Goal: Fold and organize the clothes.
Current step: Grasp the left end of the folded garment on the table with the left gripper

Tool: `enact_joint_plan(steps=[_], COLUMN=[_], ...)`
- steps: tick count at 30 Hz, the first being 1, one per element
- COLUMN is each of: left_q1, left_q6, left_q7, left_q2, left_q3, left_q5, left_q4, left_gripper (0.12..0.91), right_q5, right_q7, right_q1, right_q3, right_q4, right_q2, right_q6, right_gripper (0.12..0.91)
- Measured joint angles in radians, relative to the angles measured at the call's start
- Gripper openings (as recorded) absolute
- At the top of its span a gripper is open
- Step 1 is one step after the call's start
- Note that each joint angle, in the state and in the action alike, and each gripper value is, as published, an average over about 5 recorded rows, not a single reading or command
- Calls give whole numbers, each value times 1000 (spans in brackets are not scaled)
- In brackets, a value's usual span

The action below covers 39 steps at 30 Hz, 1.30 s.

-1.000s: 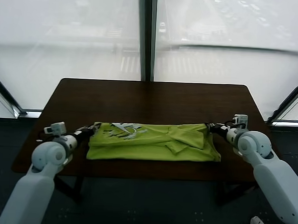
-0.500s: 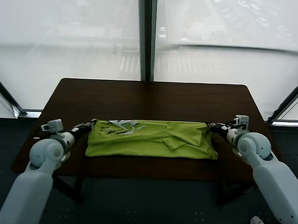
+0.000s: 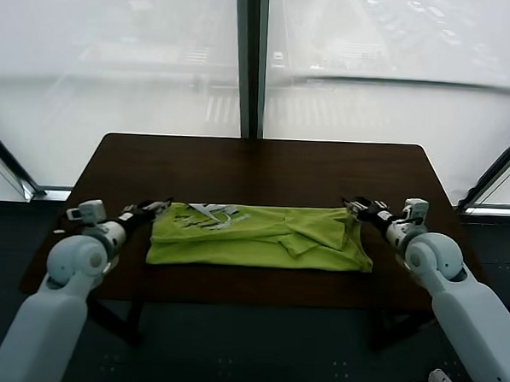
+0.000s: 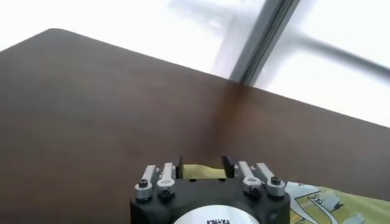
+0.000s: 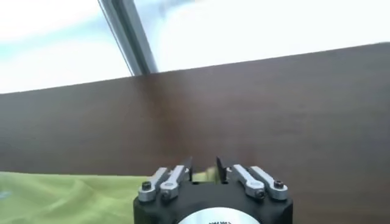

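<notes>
T-shirt (image 3: 257, 236), lime-green, folded into a band, laid on table (image 3: 265, 166).
Long axis is run from left gripper (image 3: 157, 207) to right gripper (image 3: 353, 204); each end is flanked equally closely, jaws parted widely, nothing held.

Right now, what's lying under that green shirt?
The green shirt lies folded flat on the dark wooden table. Only bare tabletop shows around it; anything directly beneath the cloth is covered and cannot be seen.

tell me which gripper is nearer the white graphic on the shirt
Left. The left gripper sits just off the T-shirt end bearing the white graphic; the right gripper is at the opposite end.
</notes>
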Motion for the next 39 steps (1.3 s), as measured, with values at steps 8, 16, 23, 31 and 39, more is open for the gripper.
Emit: enact_joint_plan(steps=[8, 16, 23, 31, 39], left_q1=[33, 57, 73, 98, 108], left_q6=[81, 114, 114, 115, 114], left_q7=[-21, 36, 67, 115, 118], left_q2=[138, 331, 381, 421, 451], left_q3=[-33, -43, -9, 29, 74], left_q5=[-231, -551, -568, -540, -547], left_q4=[-30, 1, 22, 26, -6], left_gripper=[907, 907, 907, 907, 907], right_q5=[-216, -236, -246, -260, -274], right_q7=[-126, -166, -167, -164, -162], right_q1=[-314, -592, -711, -761, -776], right_q3=[107, 306, 401, 440, 446], right_q4=[124, 199, 239, 253, 262], right_q2=[-73, -28, 24, 63, 87], right_q6=[694, 888, 916, 921, 921], right_gripper=[906, 907, 907, 907, 907])
